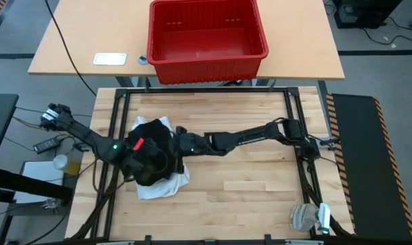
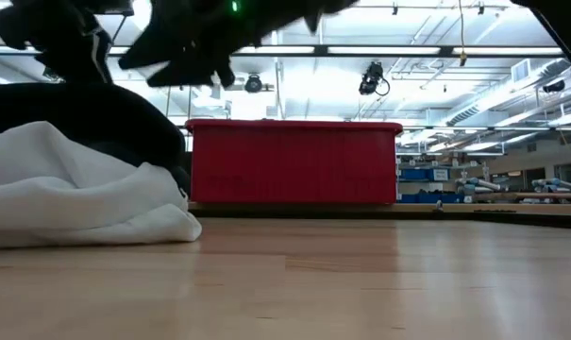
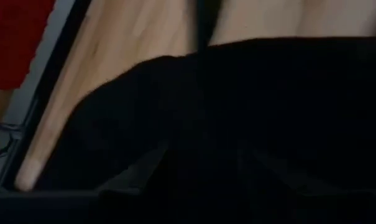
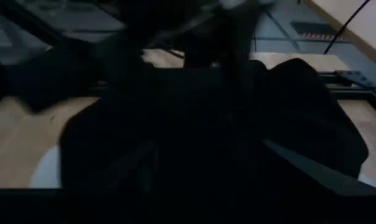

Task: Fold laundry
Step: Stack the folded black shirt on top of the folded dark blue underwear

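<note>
The laundry lies in a heap left of the table's middle. A black garment [image 1: 151, 151] is bunched on top of a white shirt [image 1: 163, 185], whose crumpled edge rests on the wood [image 2: 87, 203]. My left gripper [image 1: 134, 158] comes from the table's left and slants down over the heap's left side. My right gripper [image 1: 178, 145] reaches in from the right, just over its right side. Both wrist views are filled with the black garment [image 3: 250, 106] [image 4: 200, 118]. In each, the fingers show faintly, spread apart. In the low view the black garment [image 2: 106, 113] rises behind the white shirt. My left gripper stands open close over the black garment's left part; I cannot tell whether its fingers touch the cloth. My right gripper stands open at the garment's right part; the dark cloth and dark fingers run together, so I cannot tell whether it touches.
A red plastic crate [image 1: 207, 35] [image 2: 294, 161] stands on a second table beyond the far edge, with a white card [image 1: 110, 58] to its left. A clear container and a white bottle stand at the table's near right corner. Bare wood [image 1: 253, 190] spans most of the table's right half.
</note>
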